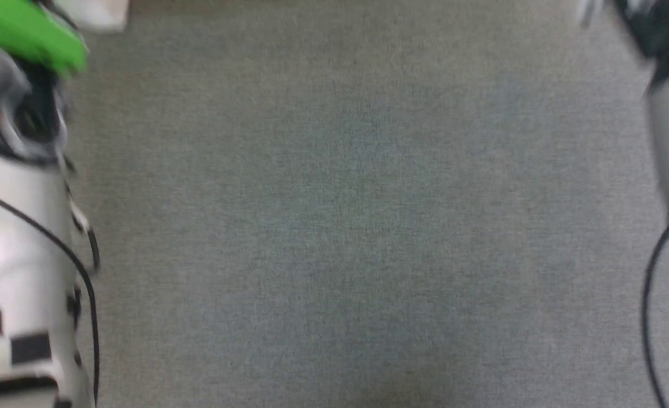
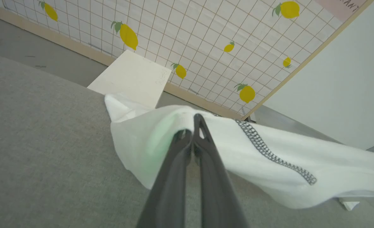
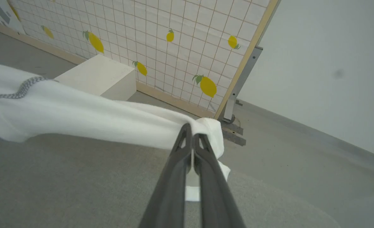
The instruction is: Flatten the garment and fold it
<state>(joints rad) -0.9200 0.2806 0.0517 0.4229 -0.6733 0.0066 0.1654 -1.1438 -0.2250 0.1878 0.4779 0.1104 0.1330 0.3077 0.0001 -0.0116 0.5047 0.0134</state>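
- Garment [image 2: 301,155]: white shirt, dk grey zigzag seam [image 2: 270,153]; stretched betw. both grippers over grey cloth surface [image 2: 41,152].
- L gripper [image 2: 193,126]: clenched on garment edge.
- R gripper [image 3: 191,134]: clenched on garment end.
- Pink sign [image 2: 342,6]: lettering cut off, unreadable.

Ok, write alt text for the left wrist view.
The left gripper is shut on a white shirt, stretching it over a grey surface. A dark zigzag seam runs across the cloth. Behind it are a white box and a lemon-print grid panel.
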